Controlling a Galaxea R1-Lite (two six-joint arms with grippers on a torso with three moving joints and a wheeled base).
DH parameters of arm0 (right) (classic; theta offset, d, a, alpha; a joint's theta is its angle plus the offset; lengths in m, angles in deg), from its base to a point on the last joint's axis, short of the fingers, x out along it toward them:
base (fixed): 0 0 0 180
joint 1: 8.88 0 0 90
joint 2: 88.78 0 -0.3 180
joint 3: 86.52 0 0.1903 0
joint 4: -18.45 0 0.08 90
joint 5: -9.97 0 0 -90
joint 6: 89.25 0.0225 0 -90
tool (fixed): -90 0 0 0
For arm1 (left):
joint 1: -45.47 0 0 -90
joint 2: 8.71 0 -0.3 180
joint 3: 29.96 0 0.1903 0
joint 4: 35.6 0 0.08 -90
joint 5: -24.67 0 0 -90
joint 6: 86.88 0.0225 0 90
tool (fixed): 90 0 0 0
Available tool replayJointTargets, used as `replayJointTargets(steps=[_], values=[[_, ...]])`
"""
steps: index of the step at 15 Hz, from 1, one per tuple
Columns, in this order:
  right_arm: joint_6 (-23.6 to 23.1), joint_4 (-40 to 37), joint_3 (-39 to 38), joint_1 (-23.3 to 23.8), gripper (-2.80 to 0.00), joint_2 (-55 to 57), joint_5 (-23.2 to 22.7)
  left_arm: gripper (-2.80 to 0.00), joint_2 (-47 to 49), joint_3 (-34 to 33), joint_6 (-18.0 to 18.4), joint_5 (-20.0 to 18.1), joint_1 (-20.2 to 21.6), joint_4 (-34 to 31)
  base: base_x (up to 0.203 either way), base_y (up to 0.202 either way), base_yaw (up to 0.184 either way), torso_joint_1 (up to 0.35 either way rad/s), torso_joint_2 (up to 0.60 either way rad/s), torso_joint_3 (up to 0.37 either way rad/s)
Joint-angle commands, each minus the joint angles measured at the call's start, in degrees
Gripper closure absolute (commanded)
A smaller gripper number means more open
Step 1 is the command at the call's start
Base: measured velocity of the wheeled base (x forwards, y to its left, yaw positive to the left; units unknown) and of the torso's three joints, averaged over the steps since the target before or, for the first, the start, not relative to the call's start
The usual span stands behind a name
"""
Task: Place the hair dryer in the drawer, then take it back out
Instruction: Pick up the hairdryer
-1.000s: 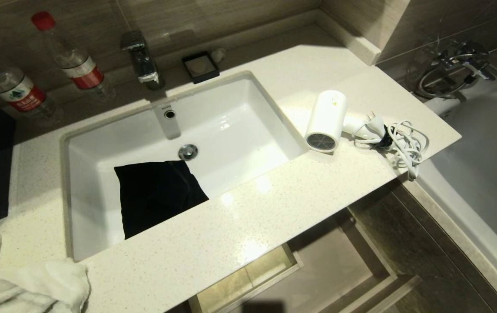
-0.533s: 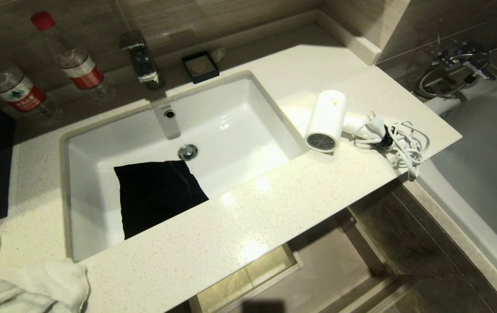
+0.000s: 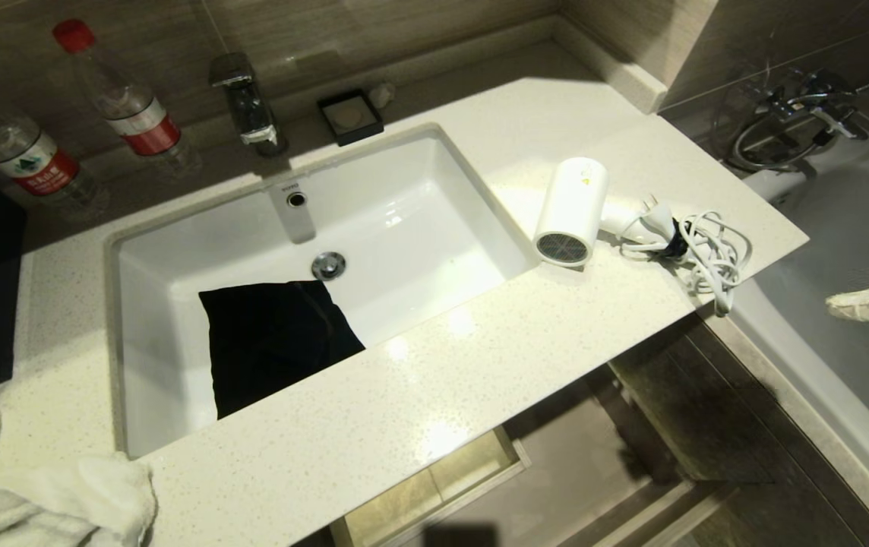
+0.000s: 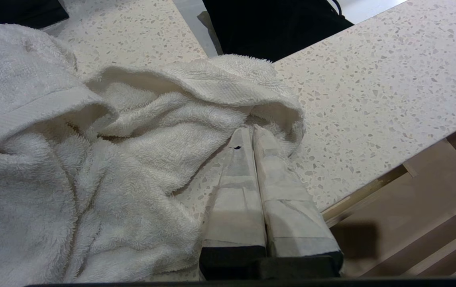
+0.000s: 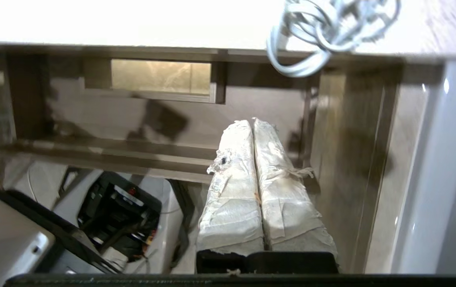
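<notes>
The left hand [image 4: 252, 131] is held still above the speckled cream stone bench [image 3: 419, 395], its wrapped fingers pressed together and empty, tips hovering over the edge of the crumpled white terry towel [image 3: 47, 494] well to the left of the white rectangular sink [image 3: 434, 190]. A black cloth [image 3: 275, 342] lies in that sink. Just right of the sink rests the white plastic hair dryer [image 3: 571, 209], its dark mesh grille facing the front edge and its white coiled cord [image 3: 708, 254] bunched beside it, one loop hanging over the bench end. Nothing there has shifted. Below the sink's front right corner, the light-brown wood-grain drawer [image 3: 579, 471] stands pulled open.

What is new is the right hand [image 3: 833, 306]: a second ago it was nowhere in the head view, and now its pale wrapped tips poke in from the right, well right of the sink, over the white bathtub [image 3: 845, 251]. Its fingers are shut together, holding nothing. I'd judge it is only starting its approach; it must open before taking the dryer.
</notes>
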Motion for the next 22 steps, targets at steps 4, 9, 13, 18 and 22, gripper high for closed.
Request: replayJointTargets(steps=[4,9,13,18,22], values=[[-11.4,-4.0,3.6,6.6,-2.80,6.4,-9.0,0.00,0.0,0.0,0.0,0.0,0.0,0.0,0.000,0.000,0.000,0.000,0.00,0.000],[-10.2,-11.3,12.3,7.8,-2.80,10.9,-8.1,0.00,-0.1,-0.1,0.0,0.0,0.0,0.0,0.000,0.000,0.000,0.000,0.00,0.000],[-10.6,-14.8,17.1,7.8,-2.80,14.2,-4.7,0.00,0.0,0.0,0.0,0.0,0.0,0.0,0.000,0.000,0.000,0.000,0.00,0.000],[-17.7,-21.8,26.2,7.8,-2.80,21.0,-3.4,0.00,-0.1,0.0,0.0,0.0,0.0,0.0,0.000,0.000,0.000,0.000,0.00,0.000],[-19.9,-25.2,32.3,7.8,-2.80,24.9,-3.2,0.00,0.0,0.0,0.0,0.0,0.0,0.0,0.000,0.000,0.000,0.000,0.00,0.000]])
